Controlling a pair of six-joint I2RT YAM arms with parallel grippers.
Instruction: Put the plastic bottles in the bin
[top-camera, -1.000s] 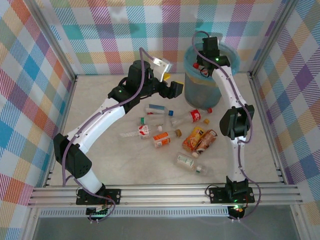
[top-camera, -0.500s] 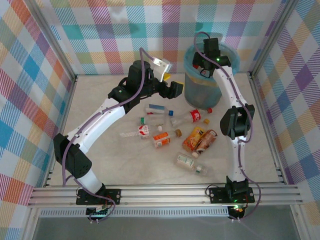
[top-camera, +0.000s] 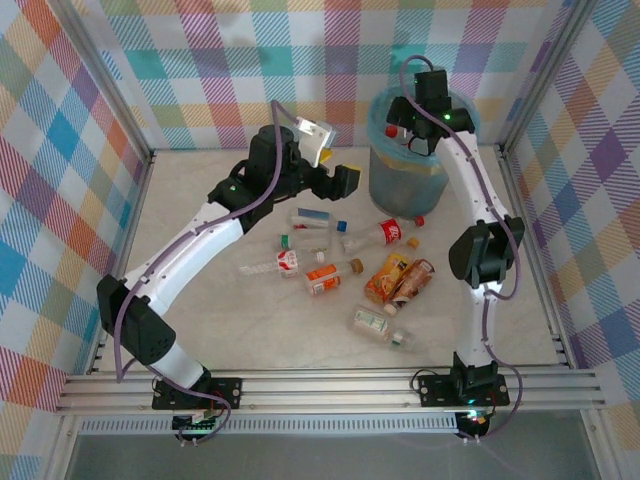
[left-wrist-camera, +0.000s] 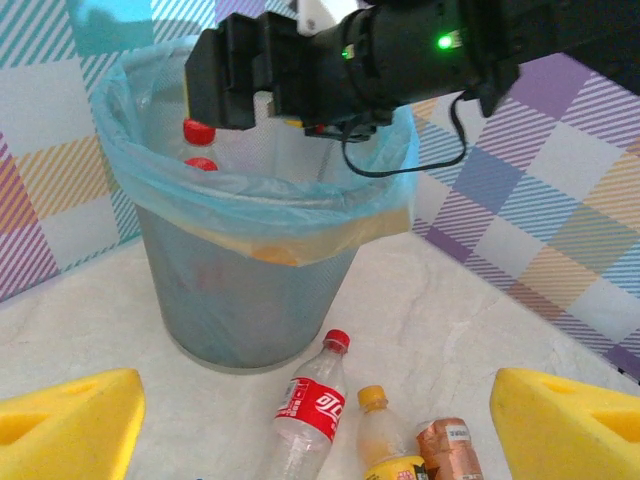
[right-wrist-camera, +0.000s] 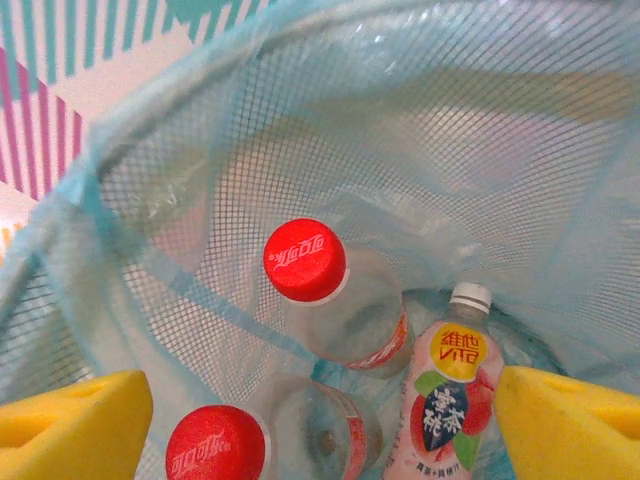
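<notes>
The bin is seen directly beneath the spread, empty jaws of the right gripper, with three plastic bottles standing inside. The left gripper is likewise held wide open and empty, with a cola bottle lying just ahead between its jaws. The liner bag could be snagged when the right gripper is lifted out, and the bin tipped.

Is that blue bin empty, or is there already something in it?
Not empty. The bin holds three bottles: two red-capped bottles and a white-capped pink bottle.
</notes>
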